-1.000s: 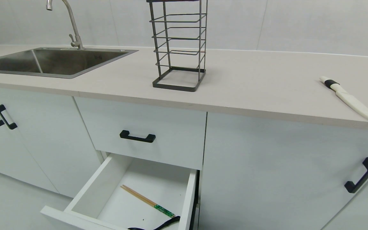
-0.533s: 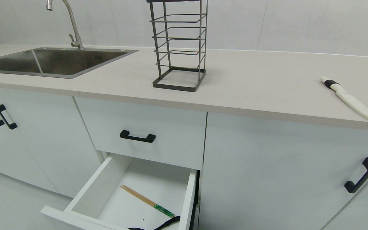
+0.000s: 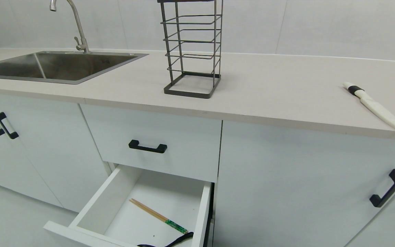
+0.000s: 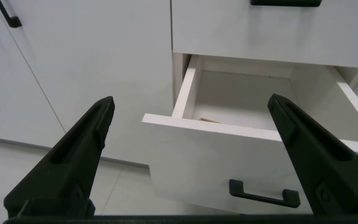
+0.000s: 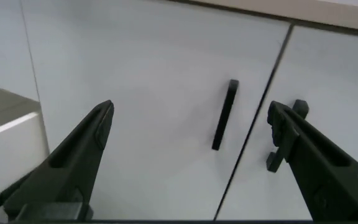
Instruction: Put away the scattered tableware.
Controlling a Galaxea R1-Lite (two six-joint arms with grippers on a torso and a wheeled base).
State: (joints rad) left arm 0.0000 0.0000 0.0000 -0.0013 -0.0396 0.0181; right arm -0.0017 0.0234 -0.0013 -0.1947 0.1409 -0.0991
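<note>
Knife: a white knife point(image 3: 374, 106) with a black band lies flat at the table's point(image 3: 279, 89) far right, its tip near the front edge.
Chopsticks: a wooden pair point(image 3: 158, 216) with green ends lies inside the open lower drawer point(image 3: 96, 200).
Left claw: the left claw point(image 4: 191, 104) is released, fingers spread wide with nothing between them, in front of the open drawer.
Right claw: the right claw point(image 5: 191, 111) is released and empty, facing cabinet doors with black handles point(image 5: 224, 116).
Table: a black wire rack point(image 3: 192, 51) stands mid-table; a steel sink point(image 3: 57, 65) with a faucet point(image 3: 75, 24) is on the left.
</note>
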